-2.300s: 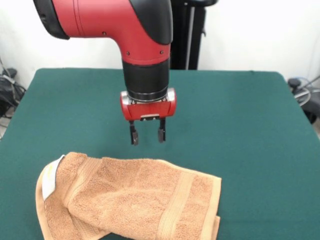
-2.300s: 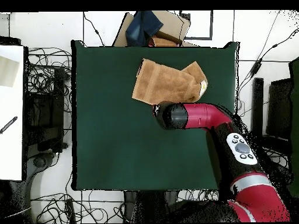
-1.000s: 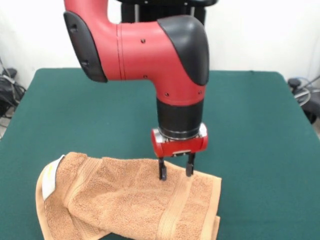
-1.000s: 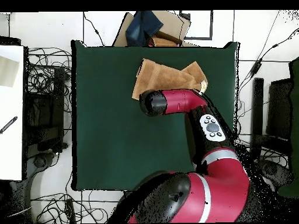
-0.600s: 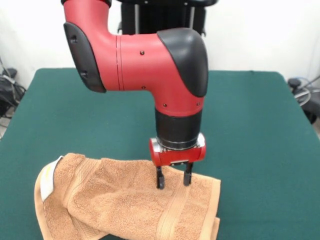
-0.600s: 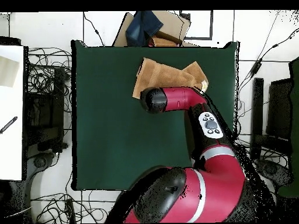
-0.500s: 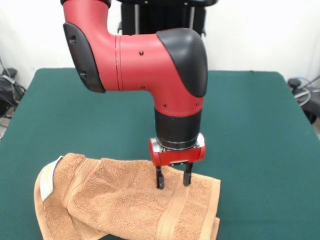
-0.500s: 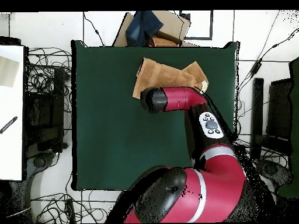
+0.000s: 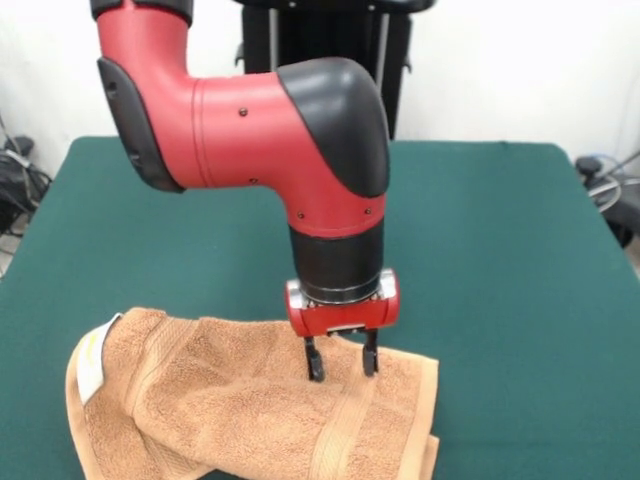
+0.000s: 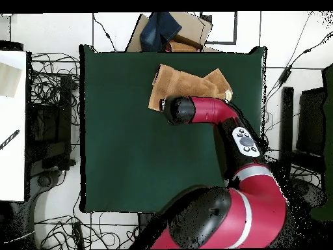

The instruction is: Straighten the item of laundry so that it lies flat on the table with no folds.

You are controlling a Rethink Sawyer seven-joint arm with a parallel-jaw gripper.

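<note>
The orange-tan towel [image 9: 200,400] lies rumpled on the green table [image 9: 500,250] near the picture's bottom edge. Its left part is folded over, with the white-yellow tag [image 9: 97,355] at the left edge. A woven band runs down its right part. My gripper [image 9: 341,366] points straight down over the towel's right half. Its fingers are apart and the tips touch the cloth just left of the band. In the overhead view the towel [image 10: 188,79] lies near the table's far edge [image 10: 130,143], and the arm's end [image 10: 175,109] covers its near edge and hides the gripper.
A cardboard box with blue cloth [image 10: 170,29] sits just beyond the table's far edge in the overhead view. Cables lie on the floor around the table. A white surface [image 10: 12,124] stands to the left. My arm [image 10: 221,124] spans the table's right part.
The gripper came down from above the table onto the towel's right half. In the last half second it shifted slightly left, and the towel shifted a little left with it.
</note>
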